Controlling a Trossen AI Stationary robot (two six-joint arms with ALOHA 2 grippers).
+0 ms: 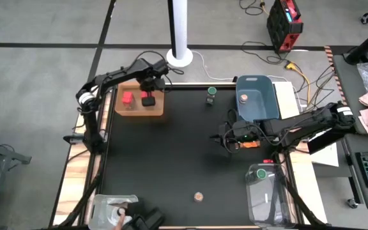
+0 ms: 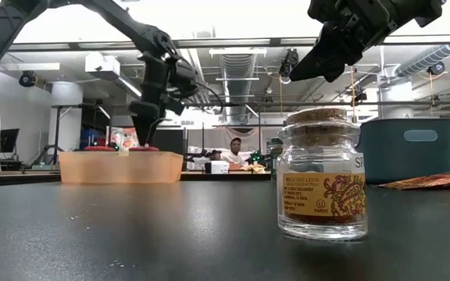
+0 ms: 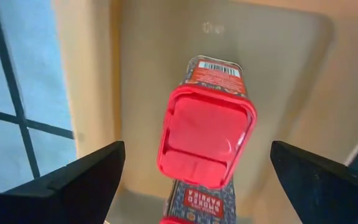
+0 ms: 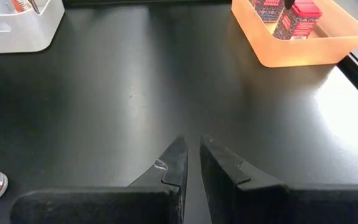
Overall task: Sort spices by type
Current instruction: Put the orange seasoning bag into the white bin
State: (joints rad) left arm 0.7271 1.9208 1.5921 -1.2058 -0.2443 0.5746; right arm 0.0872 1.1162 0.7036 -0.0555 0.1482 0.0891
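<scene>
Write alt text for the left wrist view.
A red-lidded spice box stands in an orange tray, seen from directly above, with the left gripper open around it, its two dark fingers well clear on either side. The box's patterned label and a barcode show past the lid's edges.

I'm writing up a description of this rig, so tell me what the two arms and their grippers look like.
Both arms are dark, nearly black, built of slim jointed segments. The left arm has a pale band at its elbow, the right arm a pale band near its outer end. The left gripper has two flat black fingers; the right gripper has two dark, wedge-shaped, tapering fingers.
</scene>
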